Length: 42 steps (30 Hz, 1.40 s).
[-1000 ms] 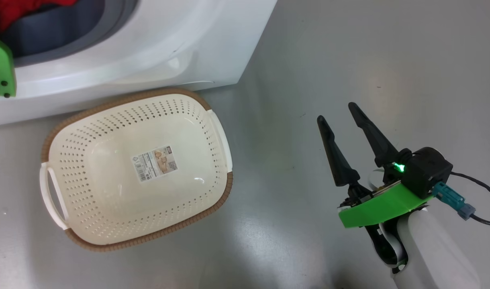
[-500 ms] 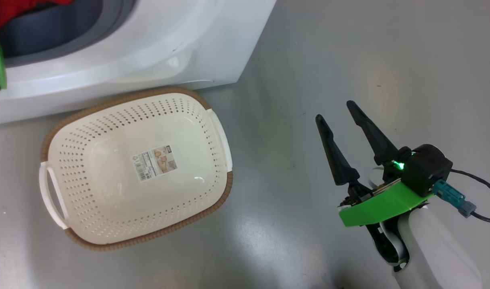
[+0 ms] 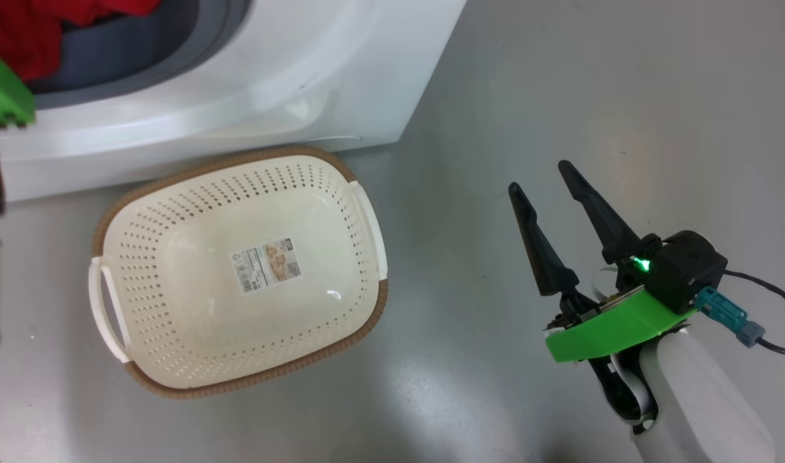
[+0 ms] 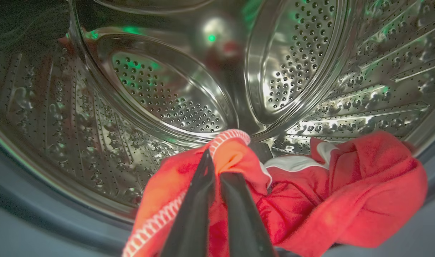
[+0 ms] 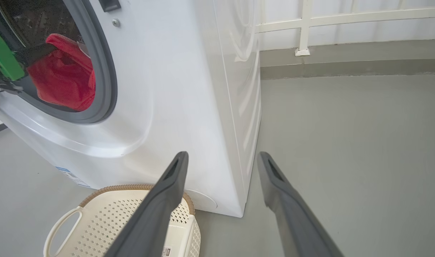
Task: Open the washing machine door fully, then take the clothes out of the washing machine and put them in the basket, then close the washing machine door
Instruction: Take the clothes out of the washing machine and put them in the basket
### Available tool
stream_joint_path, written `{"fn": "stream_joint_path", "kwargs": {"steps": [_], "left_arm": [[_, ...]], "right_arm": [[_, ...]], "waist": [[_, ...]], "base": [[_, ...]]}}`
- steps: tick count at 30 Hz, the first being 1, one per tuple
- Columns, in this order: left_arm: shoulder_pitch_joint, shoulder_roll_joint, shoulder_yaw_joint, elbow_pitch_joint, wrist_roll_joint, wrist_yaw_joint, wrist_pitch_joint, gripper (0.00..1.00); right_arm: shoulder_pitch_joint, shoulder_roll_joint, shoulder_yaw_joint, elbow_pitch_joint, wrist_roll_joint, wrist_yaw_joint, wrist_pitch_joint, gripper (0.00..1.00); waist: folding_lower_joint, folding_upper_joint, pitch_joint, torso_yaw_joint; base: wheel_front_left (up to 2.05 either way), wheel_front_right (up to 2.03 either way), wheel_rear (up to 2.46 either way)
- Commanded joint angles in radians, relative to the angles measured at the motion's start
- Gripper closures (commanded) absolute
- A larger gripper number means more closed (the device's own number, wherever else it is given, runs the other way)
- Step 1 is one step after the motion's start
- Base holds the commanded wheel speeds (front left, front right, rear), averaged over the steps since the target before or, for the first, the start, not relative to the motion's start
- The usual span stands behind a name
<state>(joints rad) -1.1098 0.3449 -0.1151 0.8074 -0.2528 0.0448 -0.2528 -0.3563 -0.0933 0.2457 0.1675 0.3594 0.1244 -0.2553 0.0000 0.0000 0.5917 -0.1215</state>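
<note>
At the far left, the left tool reaches into the perforated steel drum of the big white boxy washing machine. Its two dark fingers are pressed nearly together, pinching a fold of the clothes, bright red soft fabric with a white stripe and a white stitched hem. The hem stands up just past the fingertips, and the rest of the heap sags to the right of the fingers, at the drum's lip against the grey rubber gasket.

The fabric looks light, limp and stretchy. It should bunch and trail rather than lift as one piece, and a thin pinch near an edge may slip. A hold deeper in a thick fold seems safer, and the trailing part could snag on the gasket on the way out.

Below the machine's front, touching its base, the small cream-white perforated plastic basket with a brown woven-look rim sits on the grey floor, with nothing in it but the paper label on its bottom. It lies below and to the right of the drum opening, so the carry looks short.

Well apart at the right, the right tool hangs over bare floor, fingers spread wide and holding nothing.
</note>
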Motion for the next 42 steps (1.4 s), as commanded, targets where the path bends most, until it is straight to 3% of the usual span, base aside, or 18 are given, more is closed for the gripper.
{"fn": "stream_joint_path", "kwargs": {"steps": [1, 8, 22, 42], "left_arm": [[0.048, 0.042, 0.045, -0.075, -0.003, 0.007, -0.009, 1.0], [0.168, 0.009, 0.133, -0.223, -0.004, -0.014, -0.009, 1.0], [0.383, -0.115, 0.265, -0.433, 0.025, -0.091, -0.009, 1.0], [0.606, -0.219, 0.327, -0.607, 0.043, -0.148, -0.009, 1.0]], "right_arm": [[0.005, -0.004, 0.019, -0.016, 0.001, 0.006, -0.006, 0.0], [0.017, -0.009, 0.021, -0.014, 0.0, 0.006, -0.006, 0.0], [0.057, -0.019, 0.017, -0.006, 0.006, 0.006, -0.006, 0.0], [0.12, -0.011, 0.0, 0.015, 0.009, 0.006, -0.006, 0.0]], "waist": [[0.0, 0.0, -0.013, 0.005], [0.0, 0.0, -0.054, 0.015], [0.0, 0.0, -0.181, 0.039], [0.0, 0.0, -0.308, 0.062]], "base": [[0.0, 0.0, 0.0], [0.0, 0.0, 0.0], [0.0, 0.0, 0.0], [0.0, 0.0, 0.0]]}}
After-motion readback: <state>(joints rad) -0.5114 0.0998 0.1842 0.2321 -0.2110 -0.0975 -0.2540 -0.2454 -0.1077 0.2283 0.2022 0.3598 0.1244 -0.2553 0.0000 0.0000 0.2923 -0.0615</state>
